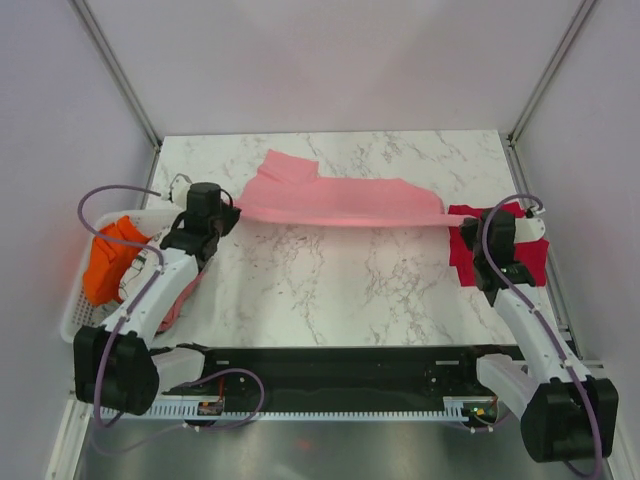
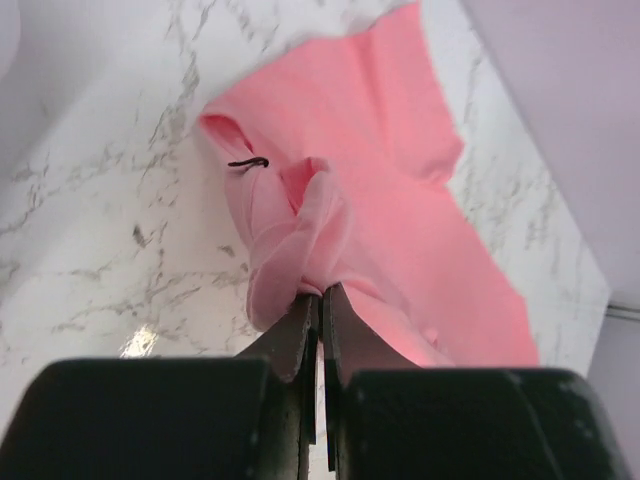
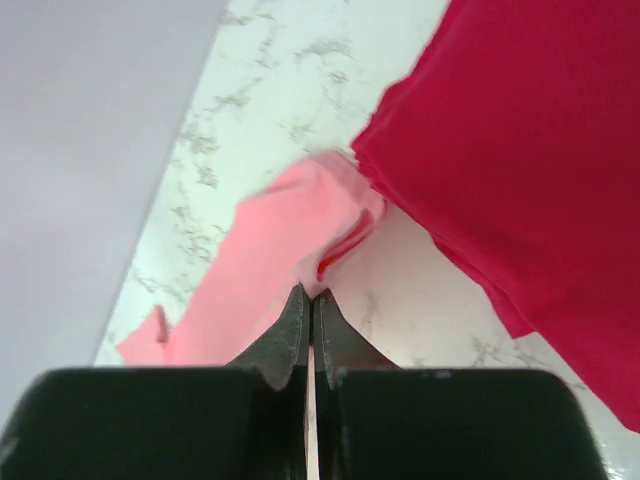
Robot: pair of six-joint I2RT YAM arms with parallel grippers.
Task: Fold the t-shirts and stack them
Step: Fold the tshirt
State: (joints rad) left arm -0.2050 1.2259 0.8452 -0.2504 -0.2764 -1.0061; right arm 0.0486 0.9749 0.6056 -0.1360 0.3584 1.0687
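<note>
**If a corner slips, the fold is lost**

Because the pink t-shirt (image 1: 340, 200) is stretched in a long band across the tabletop (image 1: 330, 290), from just beside the white basket (image 1: 75, 300) to the side far from it, each grip carries much of the pull. The left hand (image 2: 320, 292), near the basket, is closed on a bunched corner. The right hand (image 3: 310, 292), well apart from the basket, is closed on only a thin edge of the cloth. In my judgement this thin edge can slide out if the arms pull further apart, and then the fold becomes crooked. A second risk is the red t-shirt (image 3: 520, 150). It lies at the end far from the basket and touches the pink corner, so the right hand may drag it along. The bunched corner near the basket can also leave a wrinkle.

The basket holds a crumpled orange cloth (image 1: 105, 265). Some pink cloth (image 1: 178, 305) shows beside it under the left arm; whether it lies inside the basket I cannot tell.
</note>
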